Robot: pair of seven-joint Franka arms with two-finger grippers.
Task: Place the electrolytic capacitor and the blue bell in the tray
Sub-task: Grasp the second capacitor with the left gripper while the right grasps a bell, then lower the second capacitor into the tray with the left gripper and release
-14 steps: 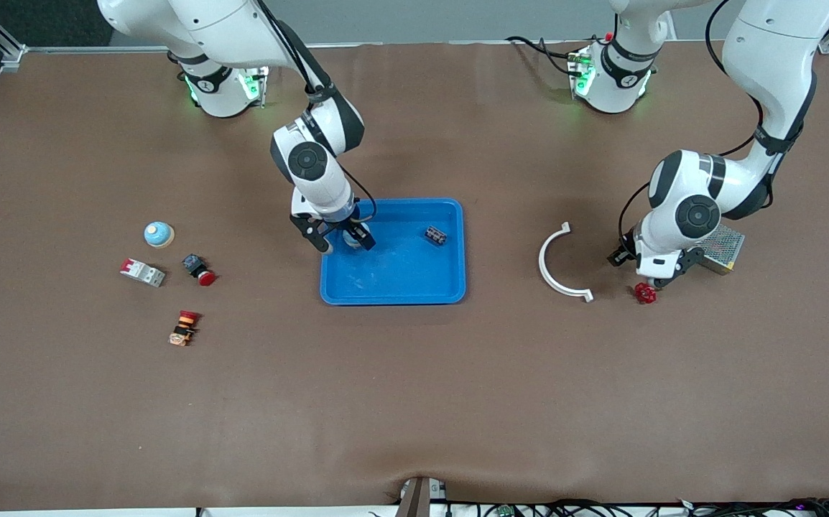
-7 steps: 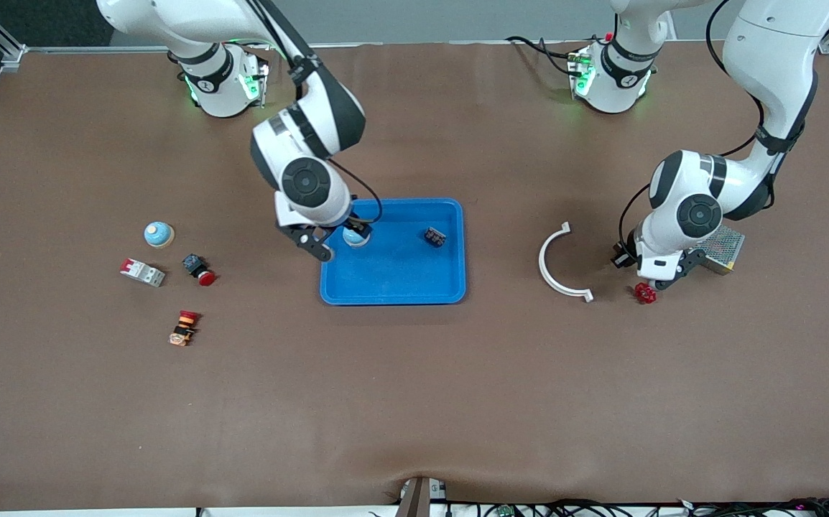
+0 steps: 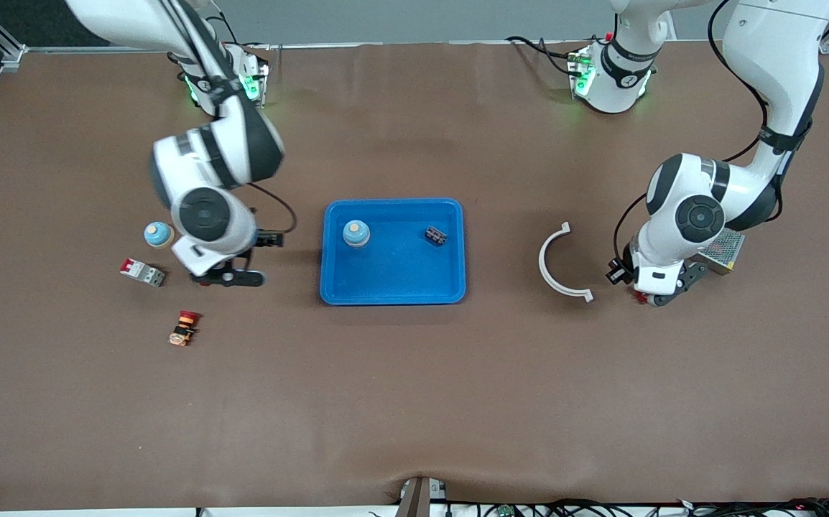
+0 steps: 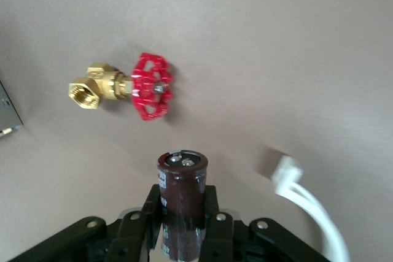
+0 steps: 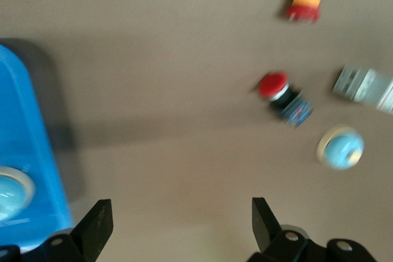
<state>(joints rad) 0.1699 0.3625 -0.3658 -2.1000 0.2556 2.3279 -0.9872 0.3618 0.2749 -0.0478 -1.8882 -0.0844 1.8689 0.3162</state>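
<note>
The bright-blue tray [image 3: 393, 287] lies mid-table. In it stand a blue bell [image 3: 355, 233] and a small dark part [image 3: 436, 235]. A second blue bell [image 3: 159, 234] sits on the table toward the right arm's end. My right gripper [image 3: 253, 258] hangs open and empty between that bell and the tray; its wrist view shows the tray [image 5: 27, 145] and the second bell [image 5: 339, 148]. My left gripper [image 3: 641, 291] is low at the left arm's end. There it is shut on the dark-brown electrolytic capacitor [image 4: 182, 182], which is hidden in the front view.
A red-handled brass valve [image 4: 138, 87] and a white curved strip [image 3: 558, 262] lie by the left gripper, with a grey metal box [image 3: 722, 250] beside it. A red push button [image 5: 284, 95], a breaker [image 3: 142, 272] and another button [image 3: 184, 327] lie near the right gripper.
The right gripper left the blue bell in the tray and swung away toward the right arm's end. The left gripper closed on the capacitor and now covers the red valve in the front view.
</note>
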